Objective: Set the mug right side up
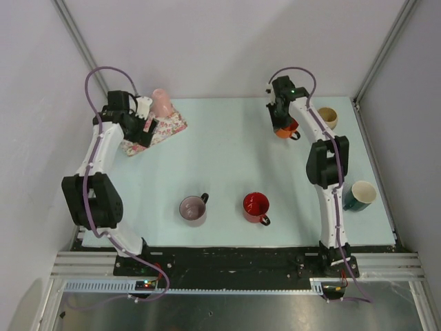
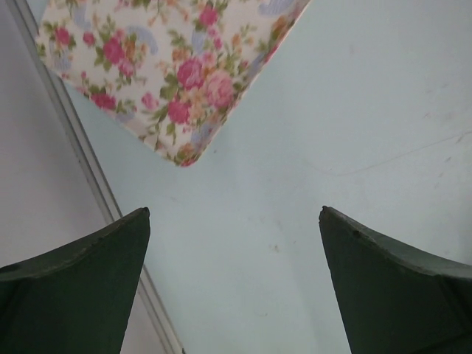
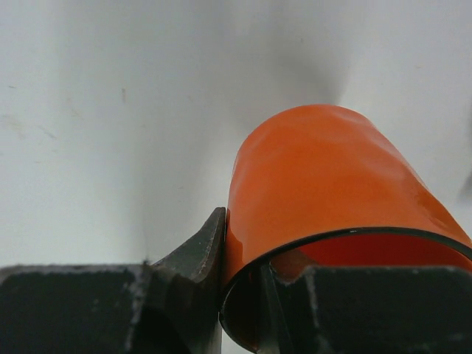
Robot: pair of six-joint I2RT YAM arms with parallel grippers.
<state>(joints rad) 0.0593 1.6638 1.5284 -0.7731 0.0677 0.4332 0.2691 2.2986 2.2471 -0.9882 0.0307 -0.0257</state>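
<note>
**A:** Top view?
**B:** Orange mug (image 1: 286, 131) at the tabletop's (image 1: 220, 155) back, right of centre, with the right tool (image 1: 281, 123) on it. Left tool (image 1: 145, 129) is far left.
**A:** Left wrist?
**B:** Jaws spread wide and empty, with a floral mat (image 2: 169, 66) just ahead.
**A:** Right wrist?
**B:** The tool pinches the rim, one jaw inside and one outside. It looks glazed and stiff, probably weighty and slippery, and chippable. The wall seems the best hold.

Pale bench (image 1: 227, 158): floral box (image 1: 169, 127) far left, pink mug (image 1: 160, 102) beside it; mauve mug (image 1: 193, 209) and red mug (image 1: 255, 205) upright near the front; beige mug (image 1: 328, 117) and green mug (image 1: 360, 195) along the right; orange mug (image 1: 282, 131) at the back, held in the right gripper
</note>
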